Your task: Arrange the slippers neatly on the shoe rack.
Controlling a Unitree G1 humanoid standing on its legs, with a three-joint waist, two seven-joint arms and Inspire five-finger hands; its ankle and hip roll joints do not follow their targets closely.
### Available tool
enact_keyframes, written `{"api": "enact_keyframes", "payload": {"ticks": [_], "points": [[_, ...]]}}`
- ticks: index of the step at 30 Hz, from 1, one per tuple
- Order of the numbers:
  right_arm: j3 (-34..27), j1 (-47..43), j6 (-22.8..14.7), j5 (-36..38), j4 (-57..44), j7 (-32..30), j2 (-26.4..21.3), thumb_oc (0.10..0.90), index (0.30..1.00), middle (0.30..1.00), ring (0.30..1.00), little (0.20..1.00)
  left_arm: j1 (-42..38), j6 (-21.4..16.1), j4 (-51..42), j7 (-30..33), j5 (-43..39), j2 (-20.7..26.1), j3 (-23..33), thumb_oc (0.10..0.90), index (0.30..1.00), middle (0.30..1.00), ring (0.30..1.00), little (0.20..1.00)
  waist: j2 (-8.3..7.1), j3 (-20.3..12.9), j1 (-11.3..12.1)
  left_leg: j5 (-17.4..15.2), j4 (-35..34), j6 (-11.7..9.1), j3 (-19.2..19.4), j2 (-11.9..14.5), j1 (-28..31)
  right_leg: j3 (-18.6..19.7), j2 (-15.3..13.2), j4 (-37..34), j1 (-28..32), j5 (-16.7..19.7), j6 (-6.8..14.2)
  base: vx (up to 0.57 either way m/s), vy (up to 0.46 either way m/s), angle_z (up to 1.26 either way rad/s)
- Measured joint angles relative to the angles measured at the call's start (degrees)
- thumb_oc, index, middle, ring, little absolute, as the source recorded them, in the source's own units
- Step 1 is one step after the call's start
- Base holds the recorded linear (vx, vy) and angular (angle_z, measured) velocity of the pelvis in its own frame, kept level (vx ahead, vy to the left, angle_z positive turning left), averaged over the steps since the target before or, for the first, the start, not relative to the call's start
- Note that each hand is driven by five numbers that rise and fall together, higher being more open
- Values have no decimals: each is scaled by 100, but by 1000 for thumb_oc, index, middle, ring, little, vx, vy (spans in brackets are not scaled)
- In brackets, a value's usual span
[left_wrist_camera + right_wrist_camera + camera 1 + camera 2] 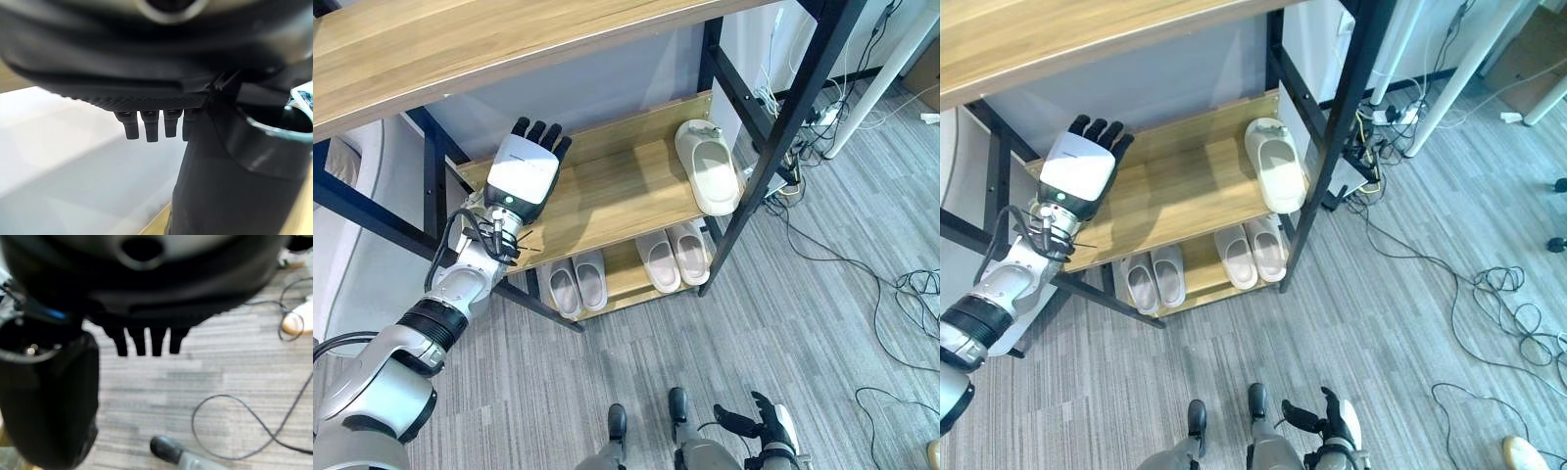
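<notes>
One beige slipper (708,164) lies alone at the right end of the rack's middle shelf (607,196). On the bottom shelf stand two pairs, one on the left (578,284) and one on the right (674,257). Another beige slipper (293,320) lies on the carpet at the far lower right (1525,452). My left hand (524,166) hovers over the left end of the middle shelf, fingers straight, holding nothing. My right hand (759,426) hangs low above the carpet, fingers relaxed and empty.
The rack's black posts (783,127) and wooden top shelf (460,49) frame the middle shelf. Loose cables (891,294) and a power strip (822,116) lie on the grey carpet to the right. A white table leg (871,78) slants down at the back right.
</notes>
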Motion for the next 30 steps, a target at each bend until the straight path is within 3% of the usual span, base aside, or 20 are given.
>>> {"api": "enact_keyframes", "payload": {"ticks": [9,30], "points": [[-11,6,6,1,-2,3,-4,800,900,900,900,900,60,34,674,-16,190,100,-2,800,900,900,900,900,2,1,35,6,1,-4,-8,1,-33,-7,5,0,-22,9,-13,0,0,0],[-23,7,3,14,-16,12,-9,800,900,900,900,900,59,106,1072,-246,243,224,-21,800,900,900,900,900,2,2,89,5,0,-4,-6,-2,-58,-2,0,0,-52,0,1,0,0,0]]}}
